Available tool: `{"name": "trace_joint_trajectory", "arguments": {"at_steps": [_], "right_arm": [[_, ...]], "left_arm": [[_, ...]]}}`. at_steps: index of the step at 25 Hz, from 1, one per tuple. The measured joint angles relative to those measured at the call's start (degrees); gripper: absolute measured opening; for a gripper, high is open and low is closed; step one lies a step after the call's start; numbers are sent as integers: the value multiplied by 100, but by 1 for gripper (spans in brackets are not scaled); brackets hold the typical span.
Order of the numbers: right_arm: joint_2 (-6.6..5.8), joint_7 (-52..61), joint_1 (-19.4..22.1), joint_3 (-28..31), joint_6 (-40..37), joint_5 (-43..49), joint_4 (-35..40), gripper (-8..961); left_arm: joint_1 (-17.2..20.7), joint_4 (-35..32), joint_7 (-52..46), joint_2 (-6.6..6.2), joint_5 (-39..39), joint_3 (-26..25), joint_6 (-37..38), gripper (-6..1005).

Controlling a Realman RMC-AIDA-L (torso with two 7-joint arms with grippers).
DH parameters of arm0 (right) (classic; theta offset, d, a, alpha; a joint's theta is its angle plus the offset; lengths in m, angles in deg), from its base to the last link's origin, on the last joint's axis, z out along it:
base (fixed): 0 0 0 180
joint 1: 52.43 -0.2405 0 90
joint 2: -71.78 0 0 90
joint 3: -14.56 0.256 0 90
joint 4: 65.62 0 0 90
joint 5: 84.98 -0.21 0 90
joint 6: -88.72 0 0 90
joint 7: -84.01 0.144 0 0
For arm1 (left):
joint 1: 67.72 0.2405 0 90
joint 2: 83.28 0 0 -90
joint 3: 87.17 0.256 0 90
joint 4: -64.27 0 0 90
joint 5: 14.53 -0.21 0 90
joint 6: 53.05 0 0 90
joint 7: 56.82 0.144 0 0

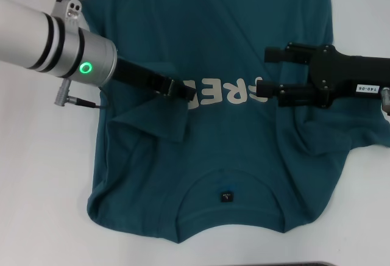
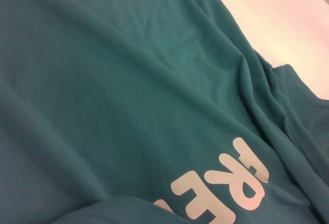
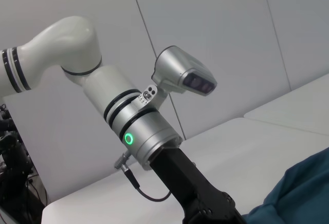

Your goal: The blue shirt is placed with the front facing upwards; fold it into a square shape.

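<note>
Head view, one blue shirt [image 1: 244, 28], cream "FREE" lettering [image 1: 228, 92] partly covered, black neck label [image 1: 226, 196], left gripper [image 1: 183, 90] opening on a fold, right gripper [image 1: 263, 71] released above the chest.

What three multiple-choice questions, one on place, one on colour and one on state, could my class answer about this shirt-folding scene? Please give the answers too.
1. Where is the black neck label?
A. Edge nearest the robot
B. Far edge
C. On a sleeve

2. What colour is the lettering?
A. Red
B. Cream
C. Black

3. How does the blue shirt lie?
A. Folded into a square
B. Rolled up
C. Spread out, wrinkled, a sleeve folded in

Answers: 1 A, the neck label sits inside the collar at the near edge. 2 B, the lettering is cream. 3 C, the blue shirt lies open between left gripper and right gripper.
</note>
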Motion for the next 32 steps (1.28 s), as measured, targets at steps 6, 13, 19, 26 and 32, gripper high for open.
{"name": "trace_joint_trajectory", "arguments": {"at_steps": [6,13,19,26,32], "right_arm": [[0,0,-19,0,0,0,4,910],[1,0,-54,0,0,0,8,909],[1,0,-77,0,4,0,8,908],[1,1,-72,0,3,0,8,907],[0,0,-39,0,0,0,8,907]], "left_arm": [[461,721,68,-52,-42,-39,220,511],[797,869,77,-115,-393,-282,304,701],[1026,975,148,-98,-499,-498,436,825],[1099,970,276,-97,-511,-570,756,877],[1039,900,462,-23,-433,-526,1091,875]]}}
